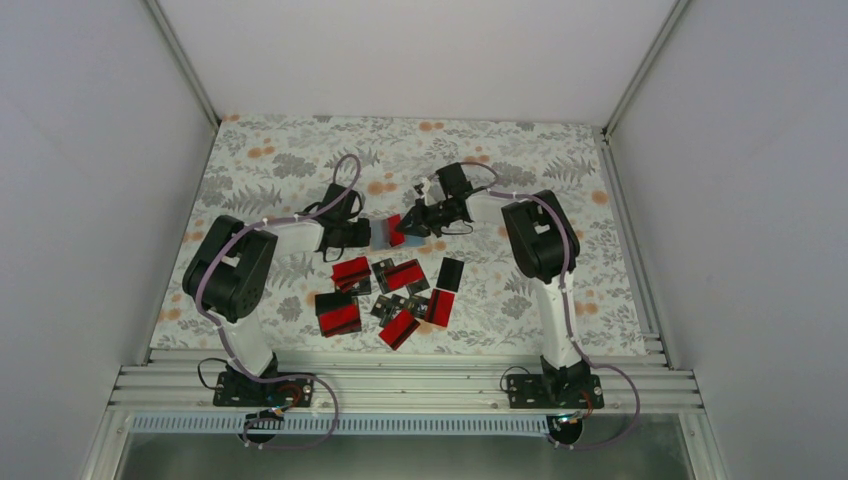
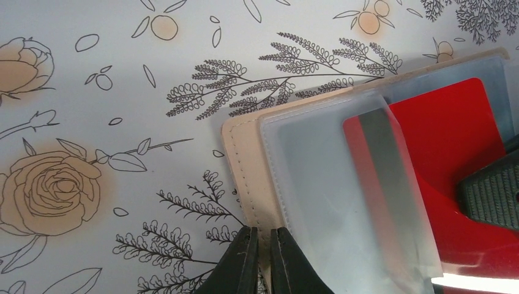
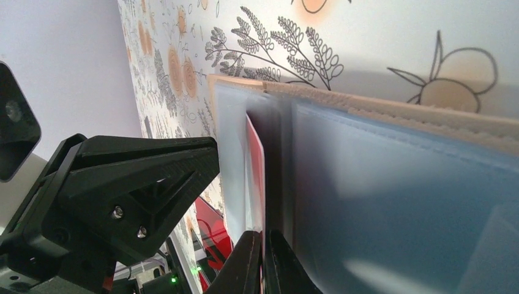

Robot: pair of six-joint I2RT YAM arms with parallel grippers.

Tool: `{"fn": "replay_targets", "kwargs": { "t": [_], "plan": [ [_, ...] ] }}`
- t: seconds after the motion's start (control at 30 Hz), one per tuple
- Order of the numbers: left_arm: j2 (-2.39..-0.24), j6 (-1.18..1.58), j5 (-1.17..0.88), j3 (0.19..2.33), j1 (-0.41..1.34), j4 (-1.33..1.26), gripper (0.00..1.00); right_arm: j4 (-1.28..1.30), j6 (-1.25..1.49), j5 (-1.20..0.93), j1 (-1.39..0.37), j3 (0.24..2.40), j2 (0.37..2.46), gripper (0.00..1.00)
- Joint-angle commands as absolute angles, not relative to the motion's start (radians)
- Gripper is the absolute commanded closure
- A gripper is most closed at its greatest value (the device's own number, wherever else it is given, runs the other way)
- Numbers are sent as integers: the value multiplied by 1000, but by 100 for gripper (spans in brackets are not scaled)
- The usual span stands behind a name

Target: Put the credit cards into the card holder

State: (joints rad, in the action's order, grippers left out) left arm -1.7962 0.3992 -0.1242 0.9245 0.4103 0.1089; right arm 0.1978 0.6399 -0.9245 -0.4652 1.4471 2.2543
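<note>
The card holder (image 1: 382, 233) lies open on the floral cloth, tan outside (image 2: 248, 159) and pale blue-grey with clear sleeves inside (image 3: 398, 202). My left gripper (image 1: 362, 236) (image 2: 263, 233) is shut on its tan stitched edge. My right gripper (image 1: 410, 226) (image 3: 263, 235) is shut on a red credit card (image 2: 447, 135) (image 3: 255, 159), which sits partly under a clear sleeve of the holder. One of its fingers (image 2: 489, 196) shows in the left wrist view. Several red-and-black credit cards (image 1: 398, 276) lie loose on the cloth nearer the arm bases.
The loose cards spread from the lower left (image 1: 338, 313) to the right (image 1: 451, 273), just in front of the holder. The left arm's body (image 3: 122, 177) is close beside the holder. White walls (image 1: 90, 200) enclose the table on three sides.
</note>
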Motion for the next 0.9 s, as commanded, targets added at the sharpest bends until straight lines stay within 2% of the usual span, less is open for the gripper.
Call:
{"fn": "replay_targets", "kwargs": {
  "t": [0.0,0.87],
  "plan": [
    [-1821,383,-142,905,408,110,93,195,666,-913,-493,1476,2296,96],
    [-1810,433,-189,873,408,101,94,26,808,-865,-544,1412,2308,96]
  ]
}}
